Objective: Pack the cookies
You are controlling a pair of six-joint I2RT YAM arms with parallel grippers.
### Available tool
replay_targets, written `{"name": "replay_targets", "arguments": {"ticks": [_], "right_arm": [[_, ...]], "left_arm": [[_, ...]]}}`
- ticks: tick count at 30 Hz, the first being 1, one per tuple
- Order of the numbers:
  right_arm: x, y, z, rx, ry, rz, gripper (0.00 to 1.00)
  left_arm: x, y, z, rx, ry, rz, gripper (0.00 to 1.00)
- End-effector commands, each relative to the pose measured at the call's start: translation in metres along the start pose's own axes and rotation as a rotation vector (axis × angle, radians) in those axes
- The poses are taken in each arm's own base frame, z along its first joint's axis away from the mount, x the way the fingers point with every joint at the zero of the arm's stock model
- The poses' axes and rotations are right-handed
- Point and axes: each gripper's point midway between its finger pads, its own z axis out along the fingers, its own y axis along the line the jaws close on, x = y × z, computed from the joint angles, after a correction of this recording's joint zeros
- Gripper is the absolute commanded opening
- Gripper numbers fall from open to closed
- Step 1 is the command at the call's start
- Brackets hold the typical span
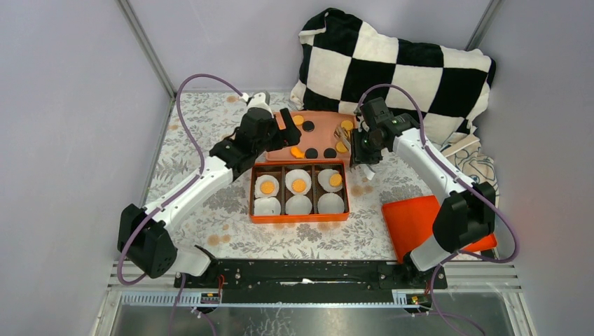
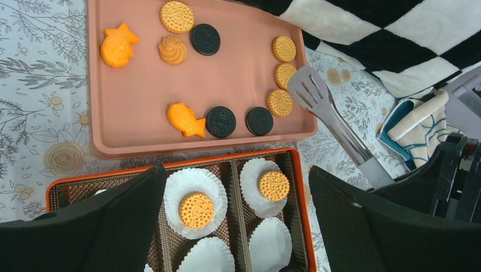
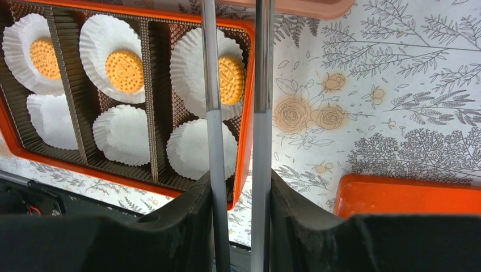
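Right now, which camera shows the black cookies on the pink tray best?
The left wrist view: all three black cookies show large and unobstructed on the pink tray. The top view shows them as tiny dots; the right wrist view shows only the tray's edge.

My left gripper [image 2: 236, 184] hangs spread wide at the bottom of the frame over the orange box [image 2: 227, 157], where three cookies [image 2: 196, 209] sit in paper liners [image 2: 184, 181]. More lie scattered on the pink tray [image 2: 142, 85] above; metal tongs [image 2: 329, 116] slant at right

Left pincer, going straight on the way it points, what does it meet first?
Probably the checkered pillow, beyond the pink tray; depth from the left pincer is unclear.
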Motion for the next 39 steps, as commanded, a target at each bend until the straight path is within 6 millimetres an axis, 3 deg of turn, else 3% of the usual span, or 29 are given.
{"name": "replay_targets", "arguments": {"ticks": [1, 7, 15, 29, 35, 39], "right_arm": [[-0.028, 0.002, -0.009, 0.011, -0.085, -0.027, 0.39], [-0.033, -0.008, 0.010, 0.077, -0.042, -0.010, 0.41], [-0.006, -0.033, 0.022, 0.182, 0.036, -0.004, 0.41], [0.046, -0.027, 0.011, 0.185, 0.135, -0.011, 0.39], [0.046, -0.015, 0.001, 0.187, 0.149, -0.060, 0.37], [0.038, -0.006, 0.013, 0.161, 0.172, -0.068, 0.36]], "left_arm": [[-0.007, -0.008, -0.002, 0.031, -0.040, -0.001, 0.99], [-0.013, 0.001, -0.011, -0.004, -0.070, 0.017, 0.99], [-0.008, 0.002, -0.010, 0.001, -0.059, 0.016, 0.99], [0.001, 0.000, -0.012, 0.029, -0.030, -0.004, 0.99], [0.004, 0.000, -0.013, 0.033, -0.023, -0.008, 0.99], [0.005, 0.002, -0.012, 0.027, -0.024, -0.003, 0.99]]}}
